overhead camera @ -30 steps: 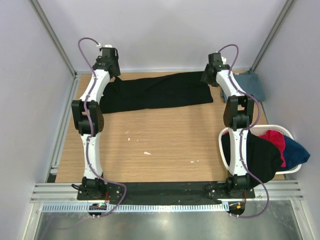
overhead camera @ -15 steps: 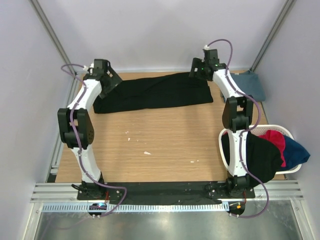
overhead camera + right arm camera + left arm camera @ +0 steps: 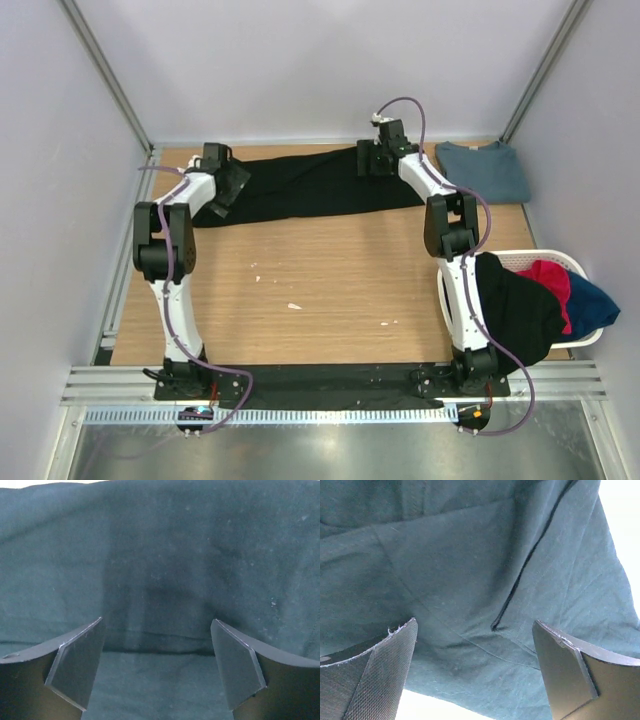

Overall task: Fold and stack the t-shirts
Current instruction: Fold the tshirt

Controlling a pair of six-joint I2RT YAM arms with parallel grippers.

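One black t-shirt (image 3: 310,185) is lying as a long folded band along the far edge of the tabletop (image 3: 330,290), the slate-blue shirt (image 3: 485,170) sitting folded near its right end. The left tool (image 3: 228,187) and the right tool (image 3: 373,160) are hovering over it, jaws gaping wide, gripping nothing. Pinching only the top layer, I reckon, risks dragging the fold open unevenly.
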